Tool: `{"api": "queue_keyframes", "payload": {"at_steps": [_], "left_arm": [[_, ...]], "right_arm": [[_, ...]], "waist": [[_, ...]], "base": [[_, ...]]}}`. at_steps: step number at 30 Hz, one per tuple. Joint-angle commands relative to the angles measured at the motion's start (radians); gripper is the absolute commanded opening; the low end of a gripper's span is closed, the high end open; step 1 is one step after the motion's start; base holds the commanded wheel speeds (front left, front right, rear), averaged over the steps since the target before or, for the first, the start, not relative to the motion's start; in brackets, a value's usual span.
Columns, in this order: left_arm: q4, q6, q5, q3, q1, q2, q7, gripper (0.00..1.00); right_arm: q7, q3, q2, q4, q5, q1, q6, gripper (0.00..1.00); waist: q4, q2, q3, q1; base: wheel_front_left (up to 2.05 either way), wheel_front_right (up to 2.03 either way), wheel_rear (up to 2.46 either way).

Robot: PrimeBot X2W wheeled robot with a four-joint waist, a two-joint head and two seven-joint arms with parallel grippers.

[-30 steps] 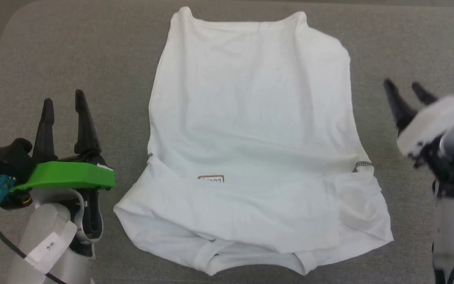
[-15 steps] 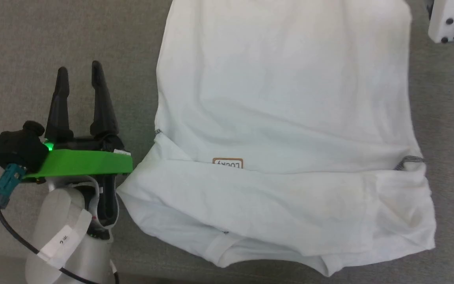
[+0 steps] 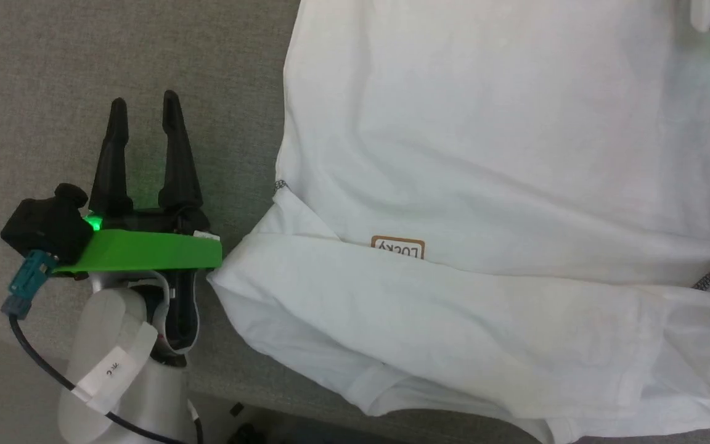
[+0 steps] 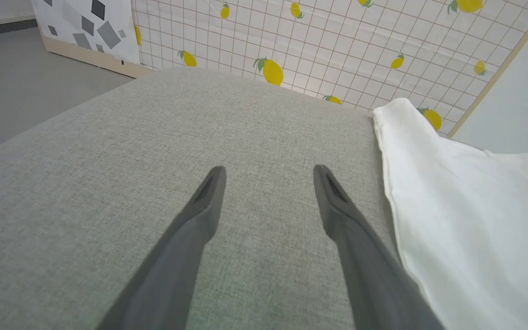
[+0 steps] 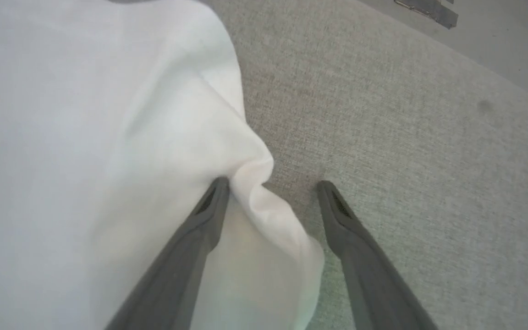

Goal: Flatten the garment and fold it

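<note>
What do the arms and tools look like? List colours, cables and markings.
Left tool: two long dark tapered fingers on a flat green plate, beside a black block and a teal plug with a black cable. Pale forearm with a white tape label, small dark marks. Right tool: same dark grey fingers; white casing.

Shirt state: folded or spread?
Partly folded. On the shirt, a fabric layer lies across the near end, overlapping the LUCKY patch; the rest lies spread on the grey surface.

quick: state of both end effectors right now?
Left end effector: open, empty, above the grey surface beside the garment.
Right end effector: open, garment edge between its fingers, not clamped.
</note>
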Motion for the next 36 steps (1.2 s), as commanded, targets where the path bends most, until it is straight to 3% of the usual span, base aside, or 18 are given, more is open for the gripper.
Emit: {"api": "queue_keyframes", "payload": {"at_steps": [1, 2, 8, 15, 26, 32, 36], "left_arm": [[0.005, -0.008, 0.009, 0.002, -0.018, -0.007, -0.004, 1.00], [0.010, -0.011, 0.010, 0.001, -0.019, -0.009, -0.004, 1.00], [0.035, -0.027, 0.016, -0.004, -0.039, -0.011, -0.004, 1.00], [0.072, -0.051, -0.005, -0.046, -0.180, 0.041, 0.073, 1.00], [0.319, -0.065, -0.116, -0.122, -0.643, 0.141, 0.480, 1.00], [0.476, -0.063, -0.115, -0.169, -0.849, 0.184, 0.713, 1.00], [0.537, -0.050, -0.096, -0.193, -0.943, 0.202, 0.800, 1.00]], "right_arm": [[0.038, 0.013, 0.000, 0.037, 0.009, 0.026, -0.001, 0.15], [0.044, 0.012, -0.002, 0.033, 0.016, 0.024, -0.001, 0.00], [-0.023, -0.032, -0.012, -0.023, -0.002, 0.001, -0.001, 0.00], [-0.112, -0.019, 0.014, -0.041, 0.001, -0.020, -0.001, 0.00], [-0.181, 0.101, 0.040, -0.047, 0.084, -0.063, -0.001, 0.00], [-0.195, 0.178, 0.046, -0.062, 0.136, -0.086, -0.001, 0.00], [-0.200, 0.218, 0.043, -0.080, 0.169, -0.101, -0.001, 0.00]], "waist": [[0.006, 0.0000, 0.006, -0.0002], [0.005, 0.0000, 0.006, -0.0002], [-0.007, 0.0000, -0.002, -0.0002], [-0.050, 0.0000, -0.031, -0.0002], [-0.133, 0.0000, 0.015, -0.0002], [-0.184, 0.0000, 0.056, -0.0002], [-0.212, 0.0000, 0.087, -0.0002]], "base": [[0.00, 0.00, 0.00], [0.00, 0.00, 0.00], [0.00, 0.00, 0.00], [0.00, 0.00, 0.00], [0.00, 0.00, 0.00], [0.00, 0.00, 0.00], [0.00, 0.00, 0.00]]}}
